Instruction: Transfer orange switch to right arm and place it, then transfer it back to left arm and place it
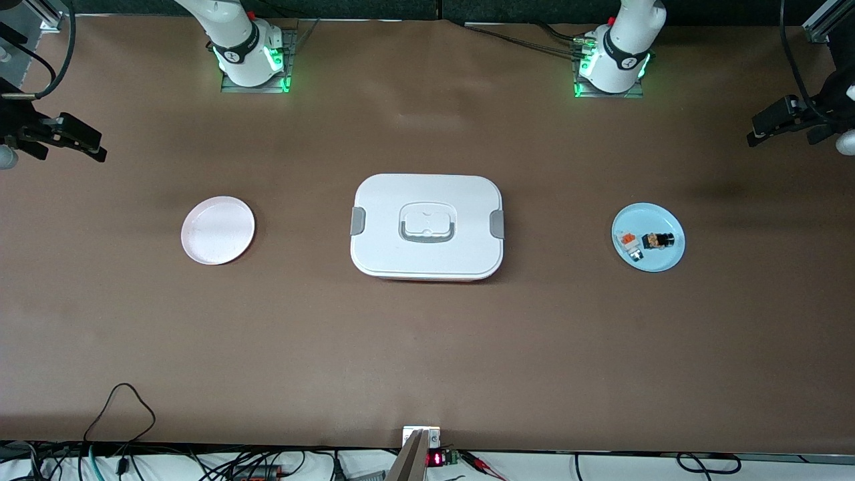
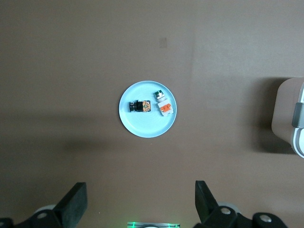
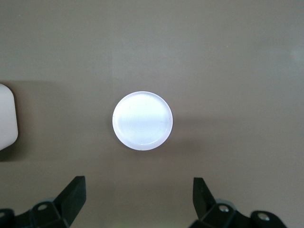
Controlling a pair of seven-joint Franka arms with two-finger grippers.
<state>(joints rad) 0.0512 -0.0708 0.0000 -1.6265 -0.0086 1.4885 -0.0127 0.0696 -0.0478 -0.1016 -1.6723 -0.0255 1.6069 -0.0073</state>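
Two white arms are drawn well back and held high, each at its own end of the brown counter, both waiting. From the front only their bases show along the top, plus the black ends at the side edges: the right gripper hangs over the counter's edge at the right arm's end, the left gripper over the edge at the left arm's end. Each wrist camera looks straight down. The left gripper has its fingers spread wide apart, holding and touching nothing. The right gripper also has its fingers wide apart and empty.

Below the left wrist sits a blue plate, and the orange switch lies on it, beside a small black piece with a tan-brown patterned end; the two are close but I cannot tell if they touch. The white box sits lidded in the middle of the counter, between the blue plate and a pink plate toward the right arm's end. Both plates stand well apart from the box, with bare counter all round them and a broad open strip nearer the front camera.
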